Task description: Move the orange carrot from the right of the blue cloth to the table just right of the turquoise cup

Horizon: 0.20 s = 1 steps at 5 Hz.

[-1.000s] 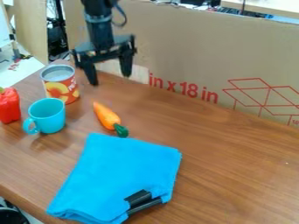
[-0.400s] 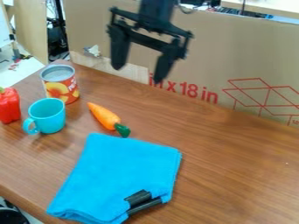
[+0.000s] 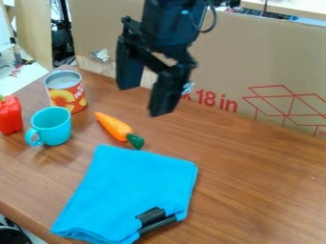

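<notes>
Brown wood-grain table point(image 3: 255, 176): spreads under everything, its surface showing a light sheen.
Tan cardboard sheet with red print point(image 3: 255, 62): stands upright along the table's far side, behind the robot.
Black robot arm point(image 3: 170, 24): enters from the top edge, a loop of dark cable at its side.
Black two-finger gripper point(image 3: 144, 99): hangs tilted above the far part of the table, fingers spread apart with nothing held between them; of the smaller objects, the carrot lies nearest.
Bright blue folded cloth point(image 3: 134, 183): lies flat toward the front of the table, nearer the camera than the carrot.
Cylindrical can with a red-and-yellow fruit label and silvery top point(image 3: 66, 95): stands upright at the far left, behind the mug.
Turquoise mug point(image 3: 54, 126): upright between can and cloth, handle pointing to the lower left of the view.
Glossy red bell pepper point(image 3: 9, 116): at the left edge of the view, beside the mug.
Orange tapered carrot with a green top point(image 3: 115, 127): on the table to the right of the mug, green end just beside the cloth's far edge.
Short black bar-shaped pieces point(image 3: 151, 215): two, side by side at the cloth's near right part.
</notes>
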### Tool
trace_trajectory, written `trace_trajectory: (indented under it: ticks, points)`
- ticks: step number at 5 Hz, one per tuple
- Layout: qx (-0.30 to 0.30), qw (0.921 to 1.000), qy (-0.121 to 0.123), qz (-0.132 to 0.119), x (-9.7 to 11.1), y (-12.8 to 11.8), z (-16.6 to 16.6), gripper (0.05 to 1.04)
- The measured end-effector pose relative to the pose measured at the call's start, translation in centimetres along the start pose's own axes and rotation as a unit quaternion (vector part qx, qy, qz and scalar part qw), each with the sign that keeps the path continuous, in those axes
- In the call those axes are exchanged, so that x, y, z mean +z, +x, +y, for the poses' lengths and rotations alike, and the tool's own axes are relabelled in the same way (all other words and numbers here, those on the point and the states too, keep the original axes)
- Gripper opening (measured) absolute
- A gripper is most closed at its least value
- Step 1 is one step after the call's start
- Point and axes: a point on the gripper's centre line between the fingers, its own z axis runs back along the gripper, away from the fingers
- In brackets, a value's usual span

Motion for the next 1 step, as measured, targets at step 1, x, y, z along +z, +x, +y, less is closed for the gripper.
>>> trace_trajectory:
  ticks: [1]
  points:
    - [-0.005, 1.0, 0.002, -0.005, 0.22, -0.12, 0.07, 1.008]
